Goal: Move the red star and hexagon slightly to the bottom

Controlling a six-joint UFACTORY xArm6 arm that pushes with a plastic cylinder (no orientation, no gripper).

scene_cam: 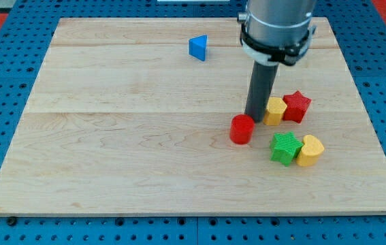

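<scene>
The red star (297, 106) lies at the board's right, touching a yellow block (274, 111) on its left. The red cylinder (242, 129) sits lower and to the left. My tip (254, 118) stands just above the red cylinder's upper right edge, between it and the yellow block, close to or touching both. The rod rises from there to the arm's grey wrist (277, 27) at the view's top.
A green star (286, 148) and a yellow heart-like block (310, 150) lie side by side below the red star. A blue triangle (198, 47) lies near the top middle. The wooden board (111, 136) rests on a blue perforated surface.
</scene>
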